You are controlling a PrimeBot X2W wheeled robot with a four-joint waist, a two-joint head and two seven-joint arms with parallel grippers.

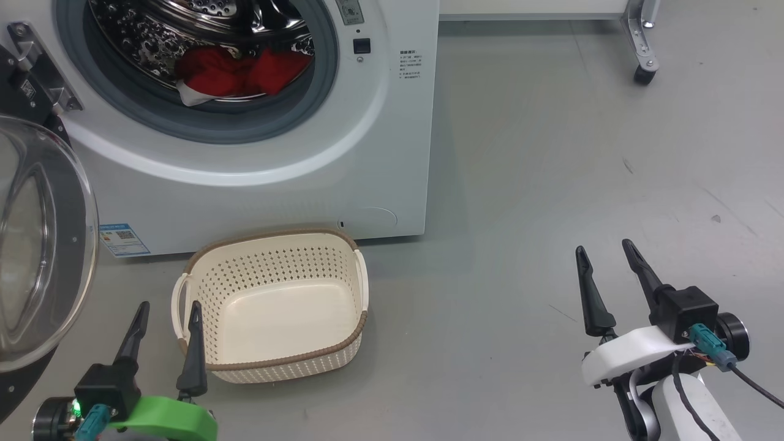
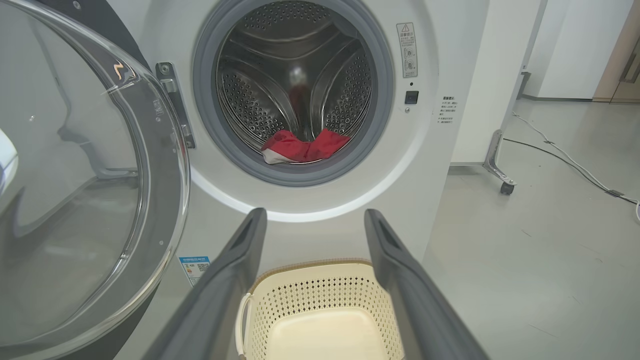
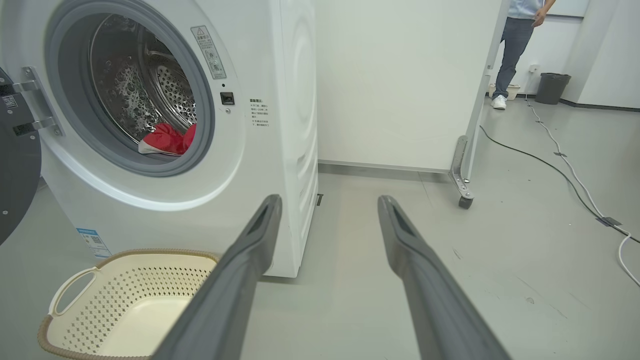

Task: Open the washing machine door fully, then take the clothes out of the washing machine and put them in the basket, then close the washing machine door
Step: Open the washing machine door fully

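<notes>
Nearest, the left gripper (image 1: 170, 306) hangs low just left of the basket (image 1: 269, 236), its two dark fingers spread apart with nothing between them; the right gripper (image 1: 603, 247) hovers over bare floor (image 1: 551, 153) well to the right, jaws likewise wide and empty; the cream basket sits empty on the floor just in front of the washing machine (image 1: 275, 190), below its opening; the washing machine door (image 1: 43, 245) is swung out to the left; beyond the grey gasket (image 1: 202, 125), the red clothes (image 1: 239, 72) lie crumpled at the lower front edge of the steel drum (image 1: 147, 37), a white patch at their left end. They look soft, light and limp, likely to drape and trail when lifted, perhaps catching on the gasket lip; the best hold is probably a deep pinch on a raised fold near the middle of the heap, so the fabric does not slide out of narrow fingers.
</notes>
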